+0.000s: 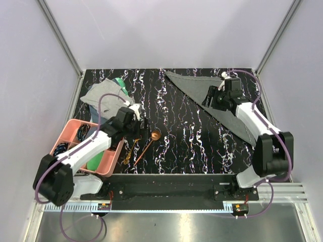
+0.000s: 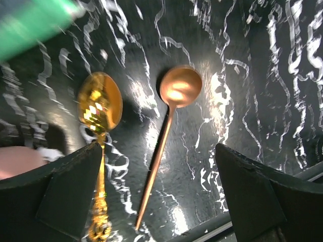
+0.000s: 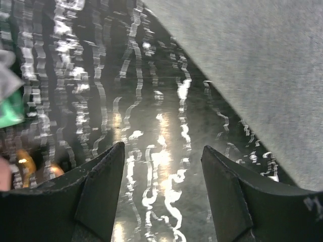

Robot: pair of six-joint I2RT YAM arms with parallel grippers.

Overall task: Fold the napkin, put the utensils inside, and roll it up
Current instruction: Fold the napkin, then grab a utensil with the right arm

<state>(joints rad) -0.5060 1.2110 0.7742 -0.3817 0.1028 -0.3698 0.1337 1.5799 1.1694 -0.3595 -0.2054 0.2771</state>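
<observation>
The dark grey napkin (image 1: 189, 83) lies folded into a long triangle at the table's back right, and its edge fills the upper right of the right wrist view (image 3: 252, 65). Two utensils lie side by side on the marbled black table, left of centre: a gold spoon (image 2: 100, 106) and a copper spoon (image 2: 180, 86) (image 1: 155, 134), bowls pointing away from the arm. My left gripper (image 2: 159, 147) (image 1: 143, 125) hangs open above their bowl ends, holding nothing. My right gripper (image 3: 162, 148) (image 1: 208, 97) stands open over bare table just off the napkin's left edge.
A light grey cloth (image 1: 103, 93) covers a green item (image 1: 120, 83) at the back left. A pink bin (image 1: 75, 133) with cables and a green object sits at the left front, beside the left arm. Metal frame posts and pale walls enclose the table.
</observation>
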